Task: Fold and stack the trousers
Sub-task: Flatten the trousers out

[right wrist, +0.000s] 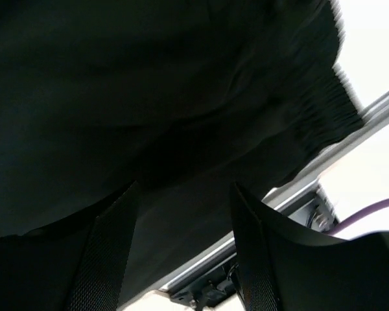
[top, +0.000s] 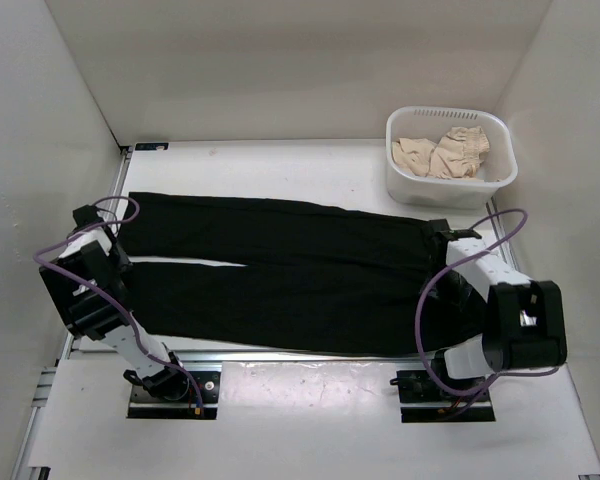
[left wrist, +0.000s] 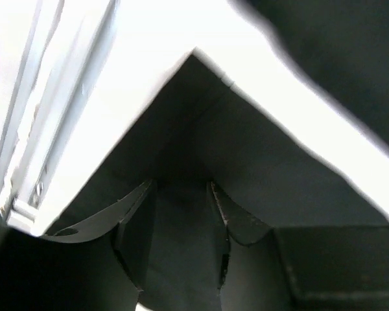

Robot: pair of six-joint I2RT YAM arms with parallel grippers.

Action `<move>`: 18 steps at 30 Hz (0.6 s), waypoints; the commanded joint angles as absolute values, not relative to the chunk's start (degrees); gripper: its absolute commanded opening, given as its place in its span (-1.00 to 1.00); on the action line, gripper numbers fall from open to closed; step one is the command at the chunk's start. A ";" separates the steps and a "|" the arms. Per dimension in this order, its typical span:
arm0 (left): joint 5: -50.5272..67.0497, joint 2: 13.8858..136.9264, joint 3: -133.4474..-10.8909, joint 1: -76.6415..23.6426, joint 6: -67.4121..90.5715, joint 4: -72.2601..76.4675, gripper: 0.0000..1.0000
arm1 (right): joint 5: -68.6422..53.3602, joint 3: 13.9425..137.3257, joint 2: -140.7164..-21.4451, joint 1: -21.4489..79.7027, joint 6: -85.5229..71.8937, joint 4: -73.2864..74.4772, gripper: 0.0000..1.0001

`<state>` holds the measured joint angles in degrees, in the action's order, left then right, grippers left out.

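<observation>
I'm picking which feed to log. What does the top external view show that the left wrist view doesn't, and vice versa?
Top external only: the whole trousers spread flat, and the white basket holding beige garments. Left wrist only: a close look at the left gripper, open over a trouser-leg end. Both: black trousers on the white table.

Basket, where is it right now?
In the top view, the basket sits at the far right corner of the table, just beyond the right end of the trousers, with beige cloth inside.
</observation>
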<state>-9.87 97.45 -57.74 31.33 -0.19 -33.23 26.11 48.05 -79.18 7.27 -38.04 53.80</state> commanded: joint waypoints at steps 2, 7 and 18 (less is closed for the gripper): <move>-10.71 97.38 -60.64 28.92 0.00 -27.95 0.02 | 22.68 45.18 -83.40 5.64 -40.70 49.14 0.25; -15.20 95.46 -55.82 28.39 0.00 -27.95 0.20 | 23.28 51.84 -86.49 3.60 -37.35 52.64 0.25; -18.01 80.16 -54.24 34.18 0.00 -36.99 0.59 | 20.05 52.22 -76.21 -8.16 -35.42 60.39 0.56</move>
<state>-15.20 84.60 -55.09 33.41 -0.03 -33.56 21.93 54.26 -78.02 -6.22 -35.83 57.17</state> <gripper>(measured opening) 0.794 0.777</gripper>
